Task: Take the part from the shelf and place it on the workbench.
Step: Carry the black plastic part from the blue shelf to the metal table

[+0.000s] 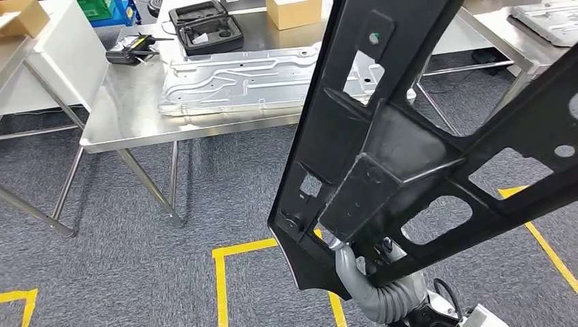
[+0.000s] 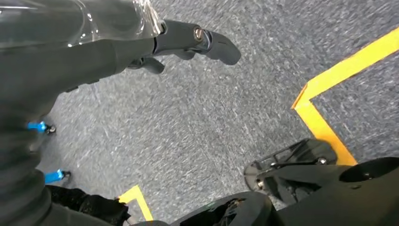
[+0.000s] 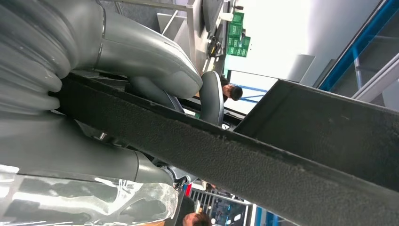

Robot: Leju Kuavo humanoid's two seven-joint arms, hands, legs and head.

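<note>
our right hand [image 3: 117, 94] grips the black frame part [image 1: 382, 157], held up at one o'clock, our left hand [image 2: 188, 40] hangs empty with fingers loose, and we judge its long end could snag the steel workbench [image 1: 123, 102] at eleven o'clock.

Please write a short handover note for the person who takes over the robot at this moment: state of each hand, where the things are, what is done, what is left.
Right hand: grips the large black plastic frame part with cut-out openings, raised in front of the head camera.
Left hand: holds nothing, hangs above the grey carpet floor with yellow tape lines.
Stainless steel workbench: ahead across the carpet; it carries a long silver pressed-metal panel, an open black case and a cardboard box.
Done: the part is already in hand.
Left: get to the workbench and set the part on it.
</note>
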